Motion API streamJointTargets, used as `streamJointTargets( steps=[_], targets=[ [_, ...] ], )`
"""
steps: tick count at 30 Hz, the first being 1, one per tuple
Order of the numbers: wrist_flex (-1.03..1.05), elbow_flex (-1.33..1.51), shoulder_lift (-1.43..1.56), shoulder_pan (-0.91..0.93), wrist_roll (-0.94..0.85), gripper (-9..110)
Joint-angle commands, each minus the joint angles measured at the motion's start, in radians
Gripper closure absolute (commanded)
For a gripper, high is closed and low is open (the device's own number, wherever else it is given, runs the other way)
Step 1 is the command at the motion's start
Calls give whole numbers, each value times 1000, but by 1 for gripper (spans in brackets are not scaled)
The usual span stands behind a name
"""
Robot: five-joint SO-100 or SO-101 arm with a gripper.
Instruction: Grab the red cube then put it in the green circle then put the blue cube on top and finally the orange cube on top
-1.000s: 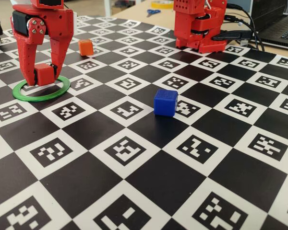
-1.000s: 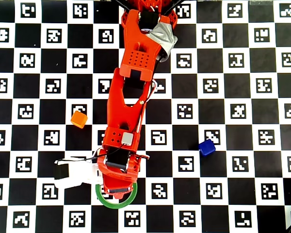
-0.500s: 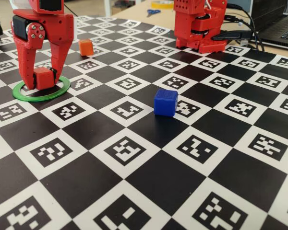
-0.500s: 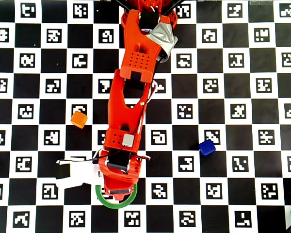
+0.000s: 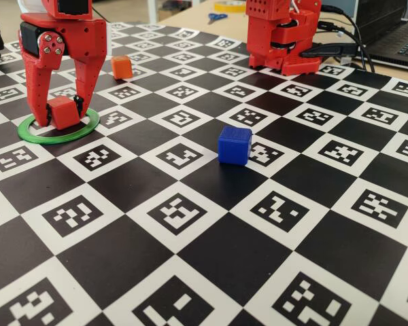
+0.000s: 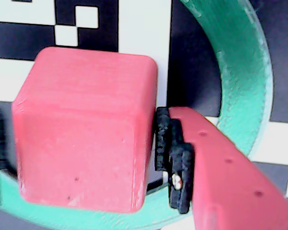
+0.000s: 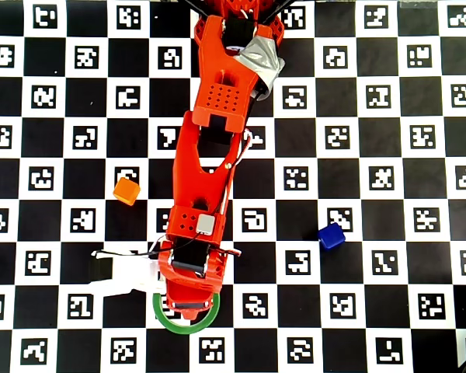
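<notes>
The arm (image 7: 210, 155) is red printed plastic with silver screws, thin wires, grey tape and a white wrist camera mount (image 7: 128, 276).

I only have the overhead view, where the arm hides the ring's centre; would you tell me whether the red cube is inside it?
Observer: Yes, in the fixed view the red cube sits within the green circle.
Operator: Is the pincer closed on it?
Observer: The wrist view shows one finger pad touching the cube's side; the other side is barely visible.
Operator: Is the cube level?
Observer: It looks slightly tilted in the fixed view.
</notes>
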Motion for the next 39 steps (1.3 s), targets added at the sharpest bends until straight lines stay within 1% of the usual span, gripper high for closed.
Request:
streamJointTargets(
  steps=[1, 11, 19, 28, 39],
  targets=[
    [8, -97, 51, -5, 3, 68],
    [38, -107, 64, -6, 6, 65],
    [103, -74, 178, -18, 20, 65],
    [112, 207, 483, -69, 75, 65],
    [72, 637, 842, -193, 153, 65]
  ],
)
